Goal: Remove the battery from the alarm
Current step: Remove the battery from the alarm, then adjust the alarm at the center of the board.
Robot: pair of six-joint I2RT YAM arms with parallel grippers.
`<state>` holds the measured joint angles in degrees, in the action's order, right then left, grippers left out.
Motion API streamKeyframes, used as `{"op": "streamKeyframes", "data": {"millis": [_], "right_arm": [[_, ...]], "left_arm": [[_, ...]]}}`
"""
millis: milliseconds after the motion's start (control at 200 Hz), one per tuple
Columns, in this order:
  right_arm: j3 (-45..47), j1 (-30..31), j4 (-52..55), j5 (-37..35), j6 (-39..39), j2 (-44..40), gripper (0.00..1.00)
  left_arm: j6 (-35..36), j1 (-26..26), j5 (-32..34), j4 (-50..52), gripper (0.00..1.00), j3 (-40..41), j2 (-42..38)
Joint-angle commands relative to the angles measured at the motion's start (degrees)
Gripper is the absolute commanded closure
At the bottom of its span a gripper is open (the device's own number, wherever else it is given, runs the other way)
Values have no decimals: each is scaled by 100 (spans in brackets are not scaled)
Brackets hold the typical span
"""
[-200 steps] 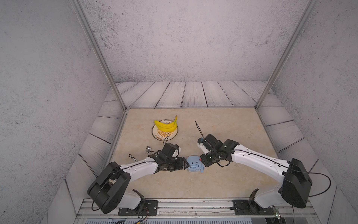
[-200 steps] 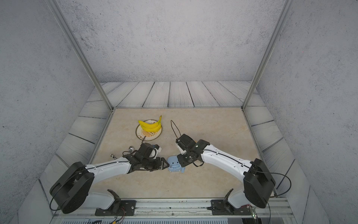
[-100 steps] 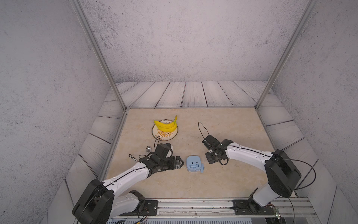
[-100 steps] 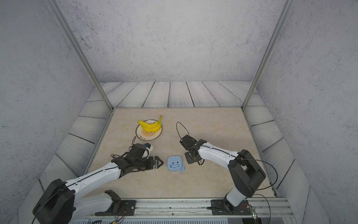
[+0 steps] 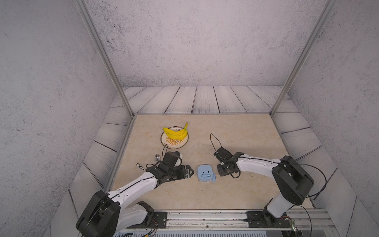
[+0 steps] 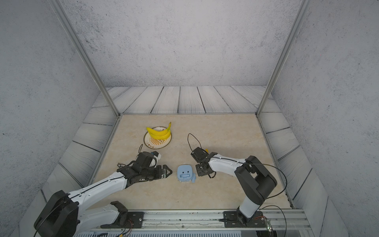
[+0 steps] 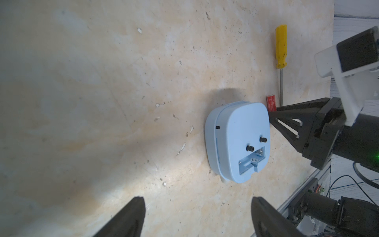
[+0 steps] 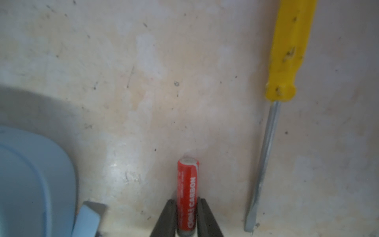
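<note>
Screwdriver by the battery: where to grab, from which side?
Likely the screwdriver's yellow handle, mid-length, from straight above, fingers across its width. It lies flat on the table; the handle is the thickest part, the steel shaft thin and low.

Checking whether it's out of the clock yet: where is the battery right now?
In the right wrist view the battery lies on the table between the right gripper's fingertips, with the alarm on one side and the screwdriver on the other.

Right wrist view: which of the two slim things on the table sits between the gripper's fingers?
The short red battery, flanked by the fingers of the right gripper. The longer yellow-handled screwdriver lies beside it, outside them.
</note>
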<state>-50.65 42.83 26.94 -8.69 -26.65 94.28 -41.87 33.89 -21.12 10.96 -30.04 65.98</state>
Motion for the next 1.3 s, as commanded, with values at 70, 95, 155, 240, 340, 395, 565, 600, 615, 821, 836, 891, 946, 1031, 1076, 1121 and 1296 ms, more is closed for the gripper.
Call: {"op": "streamKeyframes", "data": {"millis": [70,95,155,240,340,395,565,600,615,821,836,891,946,1031,1076,1121,1296], "right_arm": [[13,-3,268,227,-7,-201,70],[-9,-2,315,215,9,-288,68],[-47,-3,449,180,58,-496,64],[-78,-3,625,202,183,-824,60],[31,7,647,476,350,-1233,57],[139,22,593,680,439,-1435,54],[586,287,43,1264,599,-1791,46],[647,386,-71,1291,596,-1784,44],[669,425,-114,1286,595,-1780,43],[706,788,-663,1249,386,-1285,43],[702,792,-702,1240,367,-1251,43],[697,808,-846,1221,337,-1141,44],[680,814,-938,1191,310,-1017,45],[612,815,-936,1062,257,-870,45],[592,813,-957,991,225,-828,46],[576,809,-974,920,186,-804,46],[430,798,-872,641,169,-732,46]], "left_arm": [[36,-112,-115,40,13,-84,-42],[46,-127,-131,38,13,-109,-33],[80,-153,-151,31,13,-161,2],[150,-189,-164,-36,13,-264,104],[310,-220,-214,-121,13,-494,344],[455,-225,-249,-134,14,-685,555],[1047,-242,-666,13,17,-1519,1566],[1134,-242,-804,-22,19,-1679,1800],[1163,-242,-870,-42,19,-1753,1902],[1456,-233,-1487,-147,26,-2504,2982],[1468,-232,-1517,-147,27,-2545,3039],[1512,-225,-1636,-147,27,-2674,3236],[1541,-225,-1772,-125,28,-2788,3420],[1550,-199,-1999,-155,30,-2872,3648],[1550,-175,-2076,-177,31,-2876,3717],[1550,-156,-2110,-189,31,-2840,3747],[1417,-155,-2159,-426,31,-2454,3553]]}}
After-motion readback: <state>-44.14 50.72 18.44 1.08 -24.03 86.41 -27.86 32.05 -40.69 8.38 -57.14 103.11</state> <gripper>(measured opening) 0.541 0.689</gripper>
